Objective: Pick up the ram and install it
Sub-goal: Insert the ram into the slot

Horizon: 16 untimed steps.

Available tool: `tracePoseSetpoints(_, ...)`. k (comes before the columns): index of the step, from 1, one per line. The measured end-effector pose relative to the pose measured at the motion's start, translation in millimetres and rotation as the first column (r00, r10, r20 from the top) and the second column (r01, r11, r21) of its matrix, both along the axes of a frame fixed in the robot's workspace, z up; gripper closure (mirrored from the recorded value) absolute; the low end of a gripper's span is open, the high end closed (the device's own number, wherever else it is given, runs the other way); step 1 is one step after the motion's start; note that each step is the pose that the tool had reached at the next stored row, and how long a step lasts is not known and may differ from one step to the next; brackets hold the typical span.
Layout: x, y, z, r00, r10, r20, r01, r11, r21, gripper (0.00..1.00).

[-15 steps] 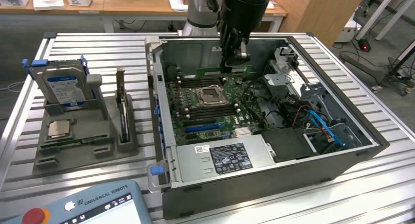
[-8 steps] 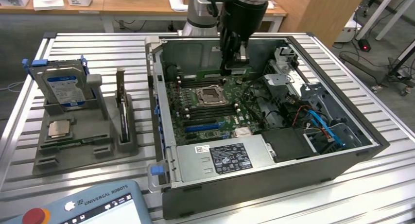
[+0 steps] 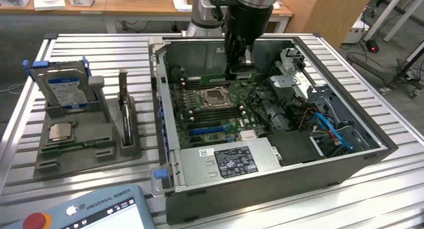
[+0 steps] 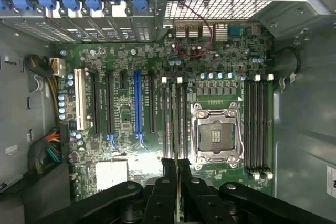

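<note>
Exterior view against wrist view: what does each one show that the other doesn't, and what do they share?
Exterior view adds the arm, the holder tray beside the case with a hard drive and processor chip, the teach pendant, and the ram, a green strip pinched in the gripper. Wrist view adds the white slot and rear ports seen from above, with the fingers shut. Both share the motherboard, its empty processor socket and the memory slots.
</note>
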<state>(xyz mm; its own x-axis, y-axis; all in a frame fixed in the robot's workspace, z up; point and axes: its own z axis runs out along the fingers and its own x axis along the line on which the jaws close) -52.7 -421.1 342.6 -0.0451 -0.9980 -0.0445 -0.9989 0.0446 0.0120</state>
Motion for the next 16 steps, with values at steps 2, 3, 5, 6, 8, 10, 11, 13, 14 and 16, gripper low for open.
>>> tracePoseSetpoints(2, 0.0, 0.1, -0.9, 1.0, 0.0, -0.0001, 0.0, 1.0, -0.0076, 0.87)
tracePoseSetpoints(3, 0.0, 0.2, -1.5, 1.0, 0.0, -0.0001, 0.0, 1.0, -0.01, 0.87)
tracePoseSetpoints(5, 0.0, 0.5, -2.9, 1.0, 0.0, -0.0001, 0.0, 0.9999, -0.0107, 0.87)
tracePoseSetpoints(6, 0.0, 0.8, -3.7, 1.0, 0.0, -0.0002, 0.0, 0.9999, -0.0108, 0.87)
tracePoseSetpoints(8, -0.1, 1.7, -6.2, 1.0, 0.0, -0.0001, 0.0, 0.9999, -0.0106, 0.87)
tracePoseSetpoints(10, 0.0, 2.8, -8.8, 1.0, 0.0, 0.0001, 0.0, 0.9999, -0.0105, 0.87)
tracePoseSetpoints(11, 0.0, 3.5, -10.0, 1.0, 0.0, 0.0, 0.0, 0.9999, -0.0107, 0.87)
tracePoseSetpoints(13, 0.0, 5.1, -12.7, 1.0, 0.0, -0.0001, 0.0, 0.9999, -0.0113, 0.87)
tracePoseSetpoints(14, 0.0, 5.8, -14.1, 1.0, 0.0, -0.0001, 0.0, 0.9999, -0.0114, 0.87)
tracePoseSetpoints(16, 0.0, 6.9, -16.9, 1.0, -0.001, 0.0, 0.001, 0.9999, -0.0115, 0.87)
